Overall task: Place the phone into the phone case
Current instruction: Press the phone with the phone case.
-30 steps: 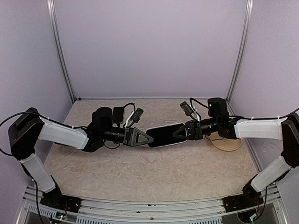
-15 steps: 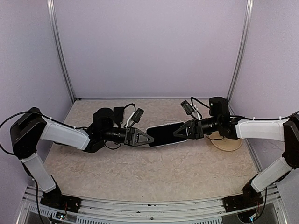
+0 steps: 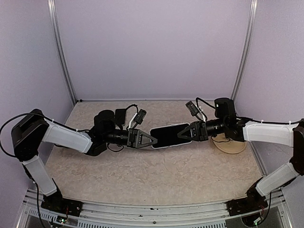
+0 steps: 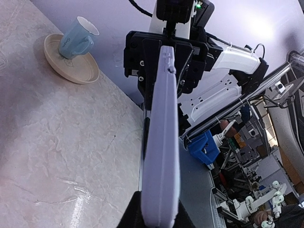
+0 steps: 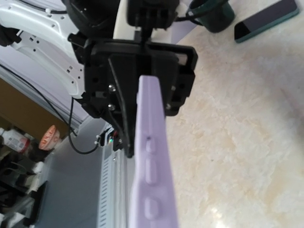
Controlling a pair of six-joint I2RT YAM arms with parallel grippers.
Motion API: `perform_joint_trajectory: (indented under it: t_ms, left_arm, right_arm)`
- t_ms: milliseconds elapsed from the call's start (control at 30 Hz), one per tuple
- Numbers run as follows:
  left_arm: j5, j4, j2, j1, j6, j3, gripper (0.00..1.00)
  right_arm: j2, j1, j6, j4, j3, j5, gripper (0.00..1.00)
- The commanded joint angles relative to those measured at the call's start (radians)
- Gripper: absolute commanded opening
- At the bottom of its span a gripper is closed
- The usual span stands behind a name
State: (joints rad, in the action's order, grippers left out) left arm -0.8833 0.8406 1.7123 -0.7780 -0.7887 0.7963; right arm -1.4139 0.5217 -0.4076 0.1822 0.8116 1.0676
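So starting on the left: a phone (image 5: 266, 19) is lying flat on the worktop (image 3: 156, 175) at the far left, just beside a dark mug (image 5: 211, 14) and behind the left arm. Nothing is touching it.

The left end effector (image 3: 152, 140) is clamped shut on the left end of the case (image 3: 168, 136). The case hangs in mid-air over the middle of the worktop with its long axis running left-right, bridged between both arms. From above its face looks dark, and I honestly can't tell if that's lining or a screen. The wrist views only show its lilac edge with the buttons.

The right end effector (image 3: 181, 137) is pinched shut on the right end of the case. Further right, a blue mug (image 4: 71, 40) sits on a saucer (image 4: 83, 71), out of the way.

My take: what matters is whether there's already a phone in the case, since that decides if the one at the far left is needed, and these views don't settle it.
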Motion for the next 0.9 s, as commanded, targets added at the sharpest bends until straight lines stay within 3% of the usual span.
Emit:
perform_joint_trajectory:
  t_ms: [0,100,400,500,733,867]
  left_arm:
    - [-0.092,0.151,0.009,-0.022,-0.146,-0.003,0.32]
    - [-0.097,0.165,0.025,-0.035,-0.150,0.001,0.42]
    - [-0.084,0.190,0.077,-0.071,-0.156,0.029,0.43]
    - [-0.082,0.226,0.085,-0.072,-0.177,0.027,0.35]
    - [-0.076,0.252,0.092,-0.067,-0.192,0.028,0.02]
    - [-0.067,0.257,0.077,-0.057,-0.181,0.017,0.00]
  right_arm:
    - [0.043,-0.026,0.096,0.061,-0.022,-0.222,0.04]
    - [0.039,-0.026,0.037,0.138,-0.034,-0.168,0.04]
    - [-0.002,-0.024,-0.161,0.309,-0.050,-0.136,0.04]
    - [-0.013,-0.025,-0.216,0.335,-0.058,-0.162,0.04]
    - [-0.025,-0.025,-0.332,0.414,-0.092,-0.192,0.05]
    - [-0.057,-0.025,-0.452,0.475,-0.116,-0.183,0.05]
